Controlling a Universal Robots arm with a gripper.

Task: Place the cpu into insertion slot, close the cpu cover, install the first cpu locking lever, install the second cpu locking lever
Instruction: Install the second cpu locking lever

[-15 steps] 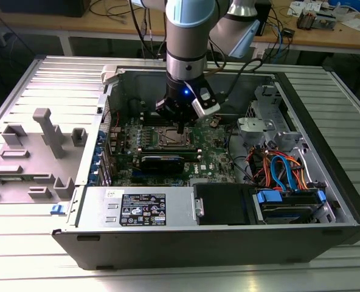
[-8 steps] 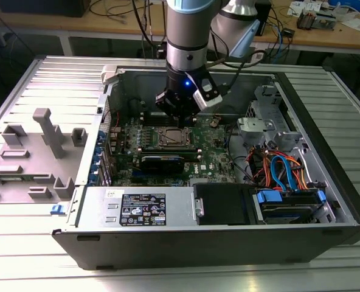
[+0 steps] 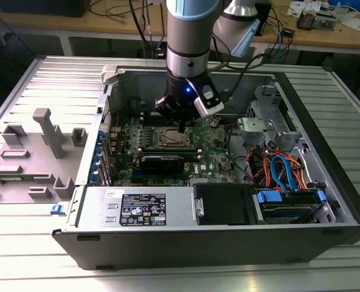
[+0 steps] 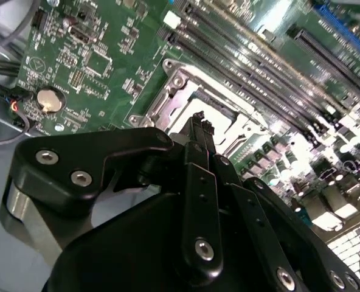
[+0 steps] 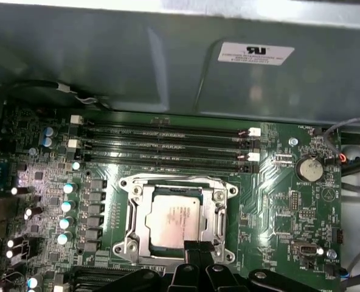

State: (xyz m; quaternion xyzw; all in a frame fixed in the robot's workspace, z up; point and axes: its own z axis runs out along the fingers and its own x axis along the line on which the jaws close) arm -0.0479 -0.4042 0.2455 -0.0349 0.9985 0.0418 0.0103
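The arm's black, matte gripper (image 3: 181, 125) hangs low inside the open grey steel computer case (image 3: 326, 201), its slim fingers (image 5: 192, 255) pressed together into a narrow point with nothing between them. Their tip sits at the edge of the insertion slot (image 5: 175, 219), a square socket with a bright metal rim set into the glossy green motherboard (image 5: 283, 194). The cpu (image 5: 175, 218) lies flat in that socket, its dull silver-grey lid showing through the square window of the cpu cover (image 5: 211, 220), a thin shiny frame plate lying down over it. Long black memory slots (image 5: 162, 143) run in parallel rows just beside the socket, and a round silver coin cell (image 5: 308, 168) sits well apart.
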